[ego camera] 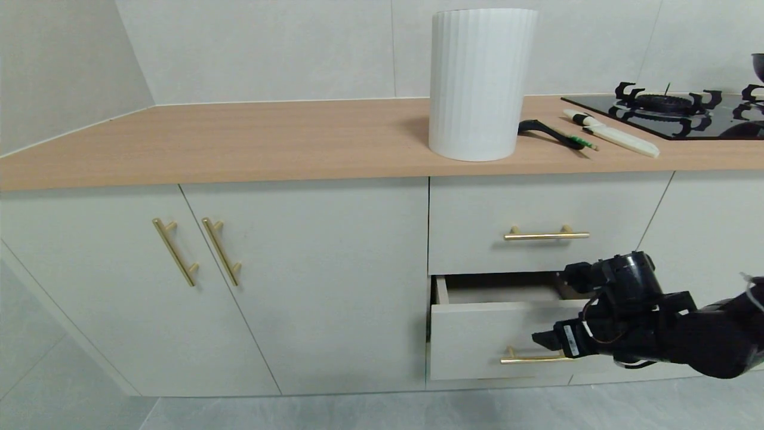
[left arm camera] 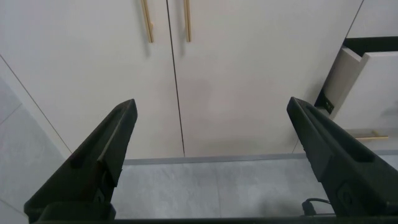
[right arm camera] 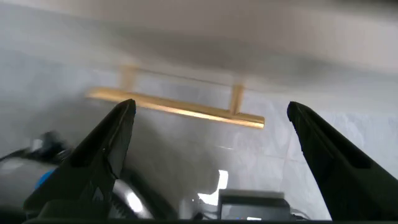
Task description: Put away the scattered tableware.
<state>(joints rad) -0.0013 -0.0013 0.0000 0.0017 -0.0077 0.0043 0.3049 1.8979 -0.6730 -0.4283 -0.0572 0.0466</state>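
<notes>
On the wooden counter [ego camera: 239,140] a tall white ribbed holder [ego camera: 474,83] stands upright. Just to its right lie a black utensil [ego camera: 546,132], green-tipped chopsticks [ego camera: 580,142] and a white knife [ego camera: 615,136]. Below them the lower drawer [ego camera: 489,334] is pulled partly out. My right gripper [ego camera: 552,307] is open in front of that drawer, close to its gold handle [ego camera: 531,358]; in the right wrist view the gold handle [right arm camera: 180,111] lies just ahead of the open right gripper [right arm camera: 210,109]. My left gripper [left arm camera: 210,106] is open, holds nothing and faces the cupboard doors [left arm camera: 174,74].
A black gas hob [ego camera: 674,113] sits at the counter's right end. The upper drawer [ego camera: 537,221] is closed, as are the two cupboard doors [ego camera: 239,286] on the left. Grey floor tiles [ego camera: 298,412] run along the cabinet base.
</notes>
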